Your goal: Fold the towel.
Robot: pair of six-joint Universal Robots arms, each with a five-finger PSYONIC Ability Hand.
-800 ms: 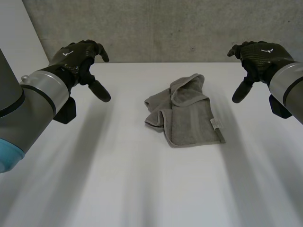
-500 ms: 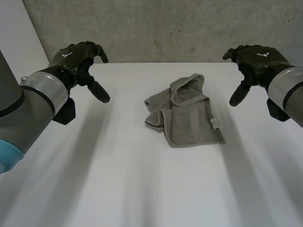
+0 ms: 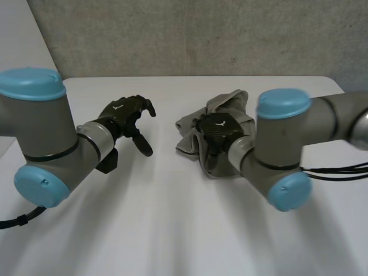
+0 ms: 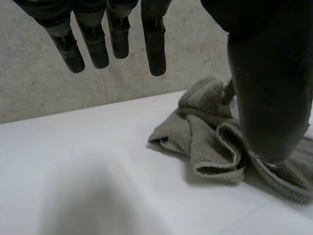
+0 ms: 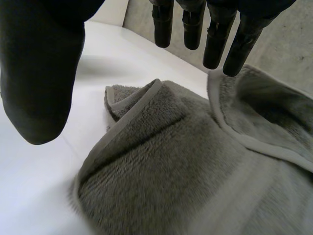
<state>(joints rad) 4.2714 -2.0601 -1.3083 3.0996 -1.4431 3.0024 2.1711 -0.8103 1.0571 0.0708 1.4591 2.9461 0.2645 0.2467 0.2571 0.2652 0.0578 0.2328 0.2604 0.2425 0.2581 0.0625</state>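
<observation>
Right wrist view shows fingers [image 5: 214,44] of the right hand [image 3: 218,131] straight, spread, holding nothing, just above the crumpled grey terry towel [image 5: 171,161] on the white table [image 3: 172,218]; the left hand [image 3: 123,115], likewise slack and empty, hovers beside it. Seemingly the reaching step; next, pinch an edge.

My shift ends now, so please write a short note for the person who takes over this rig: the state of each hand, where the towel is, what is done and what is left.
Left hand: open, fingers relaxed, holding nothing, over the white table beside the crumpled grey terry towel.
Right hand: open, fingers straight, above the towel, not gripping it.
Done: no fold made yet; the towel lies bunched mid-table.
Left: grasp it, spread it flat, fold it.
</observation>
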